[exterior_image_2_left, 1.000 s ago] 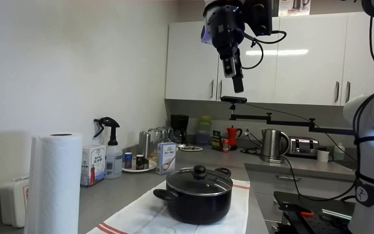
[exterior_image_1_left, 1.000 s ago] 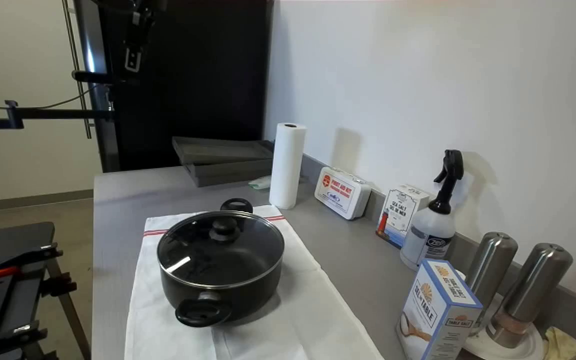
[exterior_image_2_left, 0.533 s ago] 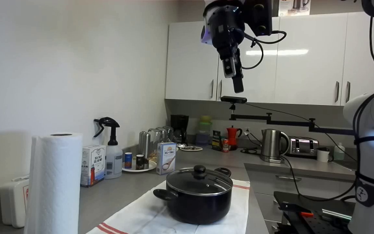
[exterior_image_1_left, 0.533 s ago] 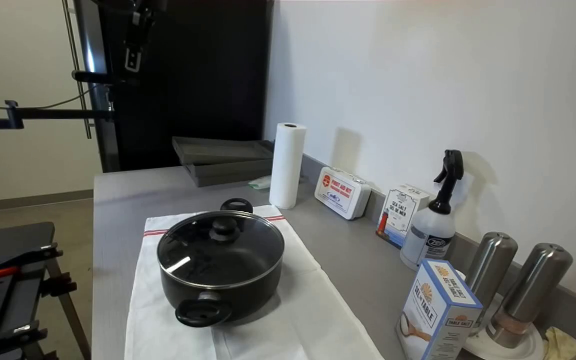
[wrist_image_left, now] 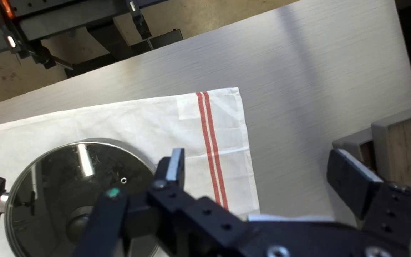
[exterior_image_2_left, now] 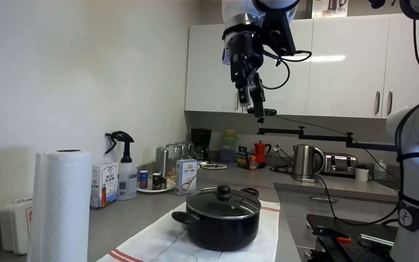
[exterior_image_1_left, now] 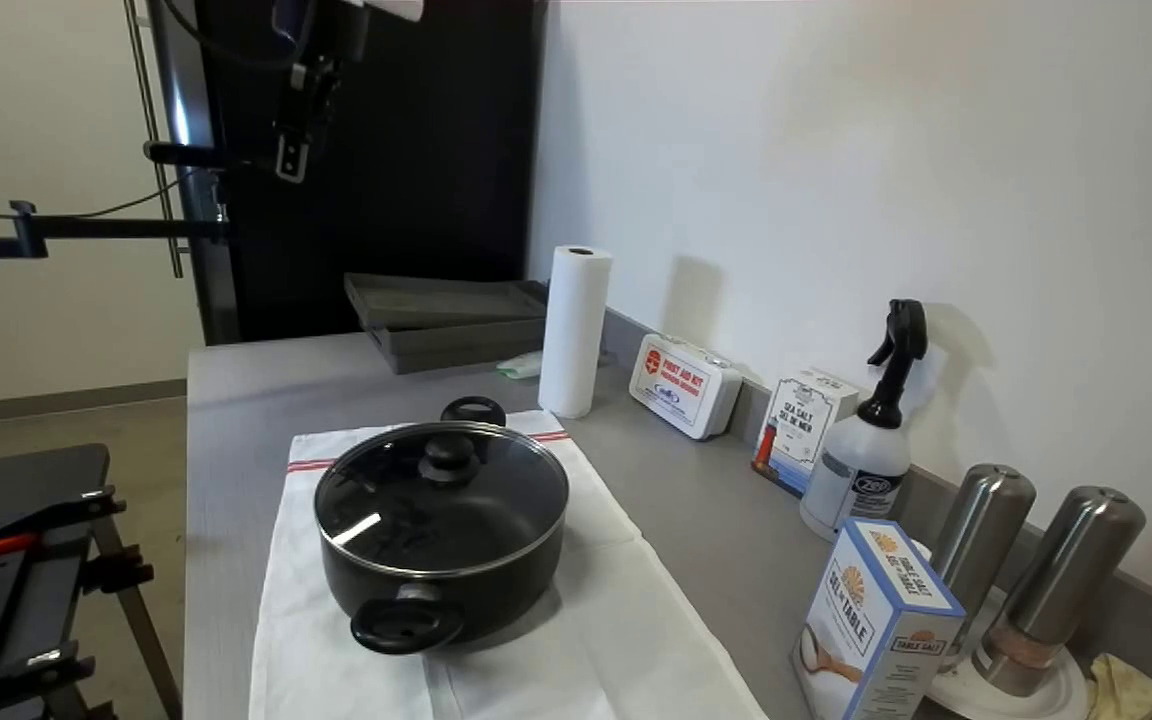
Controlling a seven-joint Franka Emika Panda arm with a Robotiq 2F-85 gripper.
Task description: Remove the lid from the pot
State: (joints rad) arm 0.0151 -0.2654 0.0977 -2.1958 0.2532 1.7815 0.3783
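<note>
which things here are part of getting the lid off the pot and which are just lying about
For the job:
black pot
glass lid, on it
gripper, open

Just lying about:
white cloth, under the pot
paper towel roll
first aid kit
sea salt box
spray bottle
table salt box
steel kettle
toaster

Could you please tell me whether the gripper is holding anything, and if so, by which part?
Nothing is held: the gripper is open, with nothing gripped between its fingers, and the lid sits on the pot, its knob ungrasped.
</note>
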